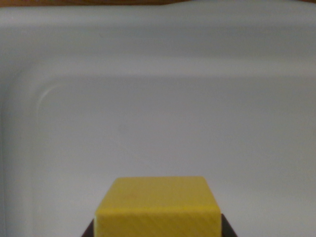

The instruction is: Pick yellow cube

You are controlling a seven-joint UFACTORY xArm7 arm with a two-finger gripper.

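- Wrist view: a pale grey-white tray [163, 98] fills almost the whole picture; its floor is flat and bare over the upper and middle parts.
- The tray's raised rim runs across the top as a broad soft band, and a rounded corner curves down at the wrist view's left, where the wall continues along the left edge of the picture.
- Above the rim, at the very top, a thin brown strip of the table [84, 2] shows.
- Open room lies ahead of the cube toward the far rim and out to the wrist view's right, where no wall is seen; the wall at the wrist view's left stands well apart from the cube.
- The yellow cube [158, 207] sits at the bottom centre, cut off by the lower edge of the picture.
- Its top face is a smooth, even yellow; the front face below is a brighter yellow with a faint diagonal layered texture. The edges are straight and the corners slightly rounded.
- Dark fingers [90, 230] of the end effector [158, 232] show as small dark wedges at both lower corners of the cube, one on either side and right against its flanks, so the end effector appears to pinch the yellow cube between them.
- Whether the cube rests on the tray floor or is raised off it cannot be told.
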